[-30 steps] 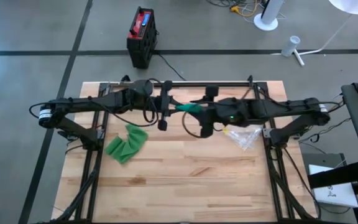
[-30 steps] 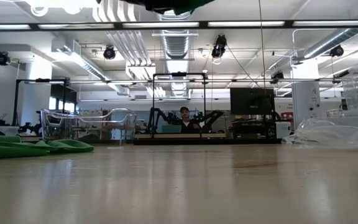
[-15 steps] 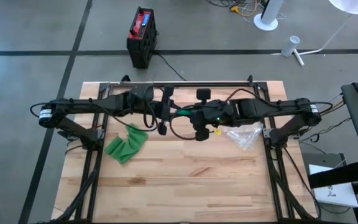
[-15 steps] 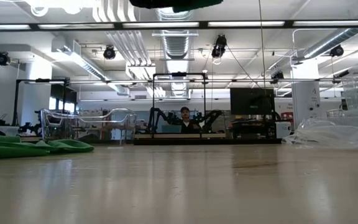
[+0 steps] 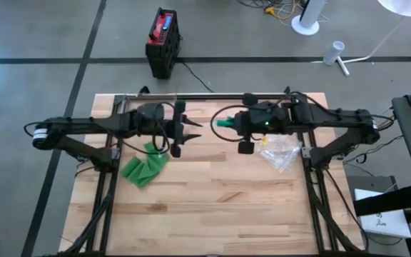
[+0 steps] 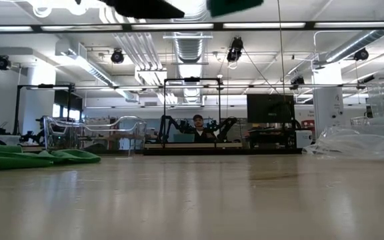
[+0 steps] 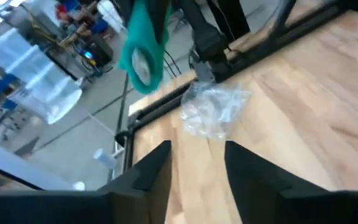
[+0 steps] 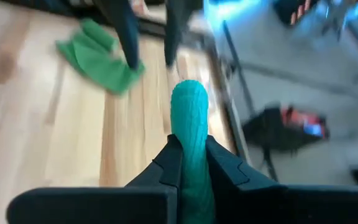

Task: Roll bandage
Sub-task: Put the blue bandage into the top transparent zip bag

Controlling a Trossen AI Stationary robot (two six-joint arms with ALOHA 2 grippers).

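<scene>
A teal bandage roll (image 8: 189, 118) hangs high above the table, with my right gripper (image 8: 188, 163) shut on it; in the high view the roll (image 5: 222, 123) shows left of that gripper (image 5: 230, 123). My left gripper (image 5: 191, 133) stands a little to the roll's left, open and holding nothing; its wrist view shows the roll at the upper left, above its fingers. A loose green bandage (image 5: 145, 165) lies crumpled flat on the table, below the left arm. My right gripper pinches the roll between its two fingers, one on each flat face (image 8: 190, 146). The fingers come from the table's right, slanting slightly down. The roll stands on edge, sticks out past the fingertips, and hangs clear of the table.
A crumpled clear plastic bag (image 5: 280, 153) lies on the table under the right arm, near the right frame post. Bare wood (image 5: 212, 207) fills the near half of the table. A red-and-black box (image 5: 163, 41) stands on the floor beyond the far edge.
The roll was between both grippers at mid-table. My left gripper has let it go, opened, and drawn back toward the table's left edge, sinking a little. My right gripper came in onto the roll, then pulled back toward the right edge with it, rolling its wrist.
</scene>
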